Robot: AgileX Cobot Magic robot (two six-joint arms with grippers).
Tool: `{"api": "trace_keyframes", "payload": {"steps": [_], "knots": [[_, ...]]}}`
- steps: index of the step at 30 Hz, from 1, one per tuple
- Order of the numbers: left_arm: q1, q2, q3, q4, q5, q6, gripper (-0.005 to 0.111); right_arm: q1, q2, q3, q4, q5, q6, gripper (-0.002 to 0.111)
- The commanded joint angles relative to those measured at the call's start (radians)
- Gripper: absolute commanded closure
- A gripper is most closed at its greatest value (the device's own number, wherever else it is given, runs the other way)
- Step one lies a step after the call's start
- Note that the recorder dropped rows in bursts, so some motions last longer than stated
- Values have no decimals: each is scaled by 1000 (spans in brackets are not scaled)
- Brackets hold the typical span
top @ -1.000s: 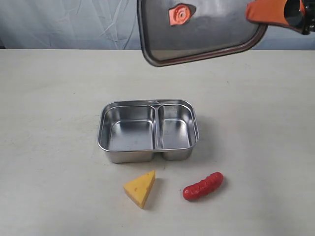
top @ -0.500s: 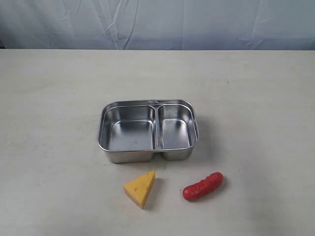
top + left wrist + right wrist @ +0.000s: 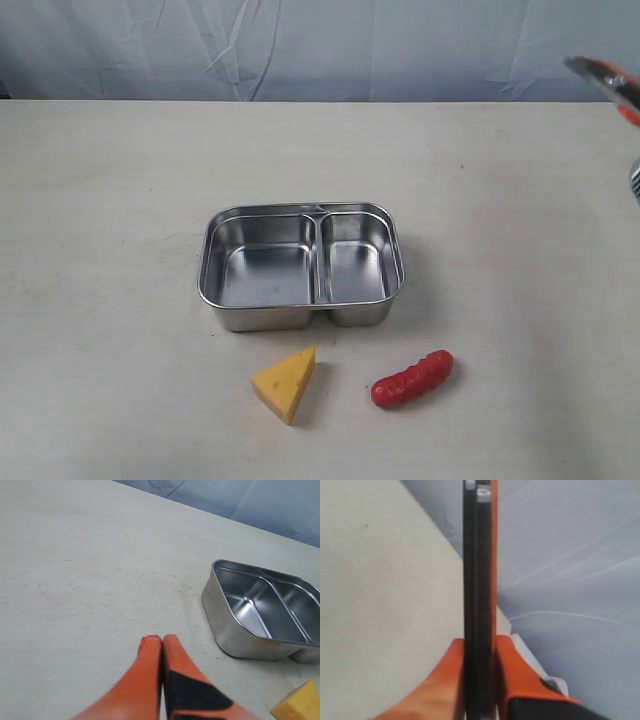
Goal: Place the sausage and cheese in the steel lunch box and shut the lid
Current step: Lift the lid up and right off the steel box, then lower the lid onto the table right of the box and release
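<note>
Yellow cheese (image 3: 285, 383) and red sausage (image 3: 412, 379) lie nearest on the table (image 3: 100, 200), just outside the steel box (image 3: 300, 265). Left gripper (image 3: 162, 639) is pressed closed, holding nothing. Right gripper (image 3: 479, 645) clamps the lid (image 3: 479, 555), seen edge-on, far right.

Cheese (image 3: 285, 383), sausage (image 3: 412, 379) beside box (image 3: 265, 318); lid (image 3: 472, 580) aloft

Exterior: raised, mid-range, angled down over the table (image 3: 110, 180). Left wrist: low, close behind the left gripper (image 3: 162, 639), sharing the steel lunch box (image 3: 300, 265) and, at its six o'clock, the cheese (image 3: 284, 383). Right wrist: tight, edge-on to the lid (image 3: 479, 580).
</note>
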Motion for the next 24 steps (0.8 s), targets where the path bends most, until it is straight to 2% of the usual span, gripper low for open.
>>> {"api": "trace_keyframes", "payload": {"steps": [1,4,6,9,12,16,22,24], "knots": [[0,-4,1,5,-7,-1,107,198,-11,-11,781,375,-748,109],[0,-4,1,5,-7,-1,107,259,-19,-57,861,519,-686,109],[0,-4,1,5,-7,-1,107,259,-17,-65,919,510,-709,109],[0,-4,1,5,-7,-1,107,259,6,-65,1160,460,-827,109],[0,-4,1,5,-7,-1,107,259,46,-60,1275,435,-899,109],[0,-4,1,5,-7,-1,107,259,128,-41,1243,411,-897,109],[0,-4,1,5,-7,-1,107,259,216,-41,1177,305,-771,109],[0,-4,1,5,-7,-1,107,259,245,-41,1186,280,-750,103]]}}
